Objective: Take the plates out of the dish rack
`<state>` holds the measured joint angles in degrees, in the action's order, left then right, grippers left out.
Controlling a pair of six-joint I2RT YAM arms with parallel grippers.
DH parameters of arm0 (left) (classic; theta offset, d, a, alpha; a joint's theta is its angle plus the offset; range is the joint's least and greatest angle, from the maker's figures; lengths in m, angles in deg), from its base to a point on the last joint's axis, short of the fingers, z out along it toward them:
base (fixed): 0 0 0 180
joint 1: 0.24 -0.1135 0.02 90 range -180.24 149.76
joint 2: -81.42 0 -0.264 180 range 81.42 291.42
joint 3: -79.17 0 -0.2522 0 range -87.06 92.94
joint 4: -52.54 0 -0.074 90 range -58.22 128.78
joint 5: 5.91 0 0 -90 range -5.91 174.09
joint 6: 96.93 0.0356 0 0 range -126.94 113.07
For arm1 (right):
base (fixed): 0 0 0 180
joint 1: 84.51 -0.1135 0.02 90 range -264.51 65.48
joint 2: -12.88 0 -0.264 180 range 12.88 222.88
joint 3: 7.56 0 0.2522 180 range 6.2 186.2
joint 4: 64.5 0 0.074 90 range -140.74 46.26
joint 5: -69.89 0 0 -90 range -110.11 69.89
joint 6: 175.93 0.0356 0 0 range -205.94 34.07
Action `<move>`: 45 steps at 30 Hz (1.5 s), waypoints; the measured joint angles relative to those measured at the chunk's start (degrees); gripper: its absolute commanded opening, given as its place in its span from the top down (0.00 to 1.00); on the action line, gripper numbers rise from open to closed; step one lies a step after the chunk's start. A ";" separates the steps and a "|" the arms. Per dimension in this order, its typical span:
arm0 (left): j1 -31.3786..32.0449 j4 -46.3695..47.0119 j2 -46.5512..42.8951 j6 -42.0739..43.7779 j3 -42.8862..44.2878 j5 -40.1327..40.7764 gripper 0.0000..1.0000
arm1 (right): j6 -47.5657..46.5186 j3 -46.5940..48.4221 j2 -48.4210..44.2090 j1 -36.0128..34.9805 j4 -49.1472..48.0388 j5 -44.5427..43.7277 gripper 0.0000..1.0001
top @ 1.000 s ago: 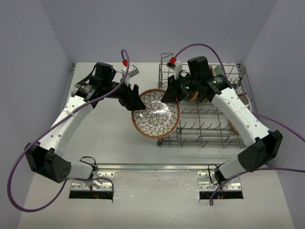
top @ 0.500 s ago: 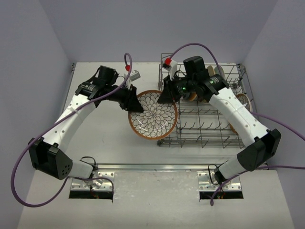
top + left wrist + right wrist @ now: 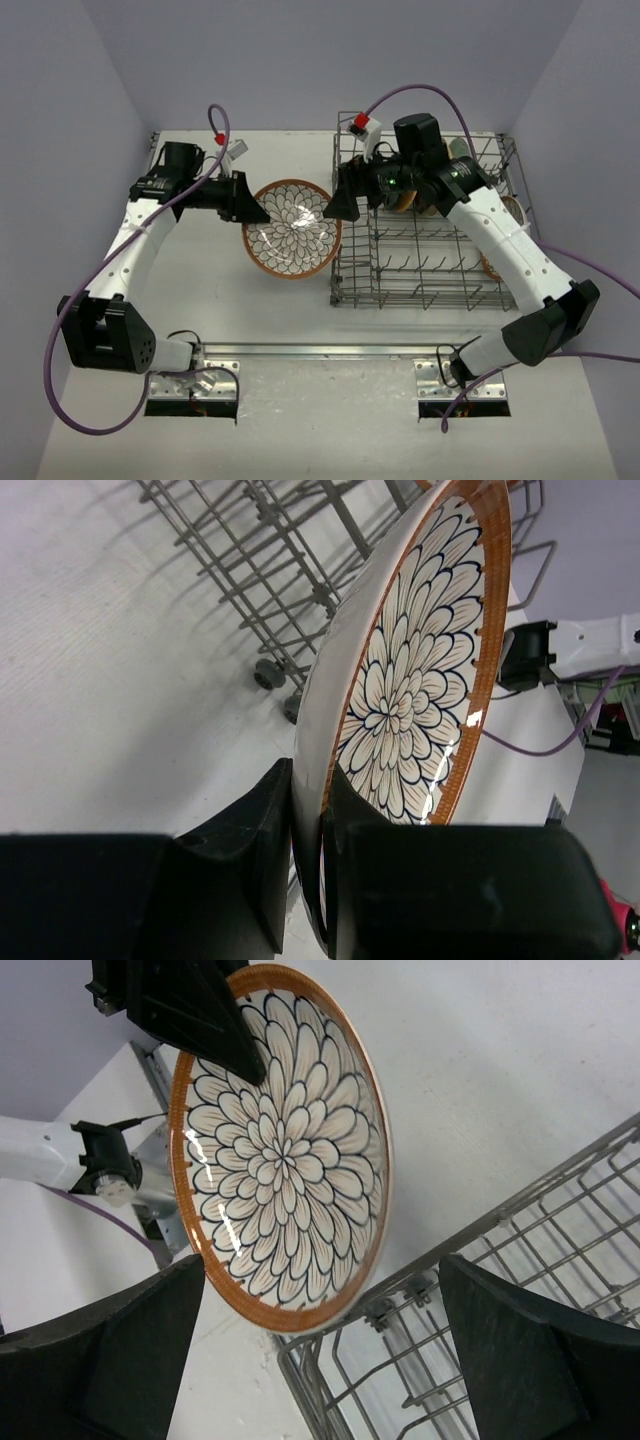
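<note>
A white plate with a brown petal pattern and orange rim [image 3: 292, 228] hangs tilted above the table, just left of the grey wire dish rack [image 3: 430, 272]. My left gripper [image 3: 248, 208] is shut on the plate's left rim. In the left wrist view both fingers pinch the plate [image 3: 420, 670] at its edge, where my left gripper [image 3: 310, 780] closes. My right gripper [image 3: 343, 205] stands open at the rack's left end, clear of the plate. In the right wrist view the plate [image 3: 285, 1150] is in front of my right gripper [image 3: 322, 1260], apart from both fingers.
More dishes stand at the rack's back right, partly hidden by my right arm: a tan one [image 3: 405, 200] and one at the far end [image 3: 514, 208]. The rack's front rows of tines [image 3: 420, 262] hold nothing. White table [image 3: 200, 300] lies left of the rack.
My left gripper closed on the plate's rim and my right gripper let go and opened. The left arm has carried the plate leftward, away from the rack.
</note>
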<state>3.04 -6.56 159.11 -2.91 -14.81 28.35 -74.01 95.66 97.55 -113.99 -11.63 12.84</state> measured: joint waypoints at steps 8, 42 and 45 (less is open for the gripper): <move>-10.37 1.73 1.62 -3.49 0.15 -2.71 1.00 | 1.62 1.71 -2.87 7.42 0.17 -1.67 0.01; -22.83 23.53 35.40 -9.19 3.95 27.45 0.55 | -7.54 -11.43 -17.17 28.80 8.02 -18.85 0.01; -22.83 23.95 35.93 -8.84 3.95 30.11 0.51 | -8.38 -11.31 -17.00 29.03 9.14 -18.88 0.01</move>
<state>-19.79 17.39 195.04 -11.75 -10.86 58.45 -82.39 84.35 80.54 -84.96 -2.49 -6.05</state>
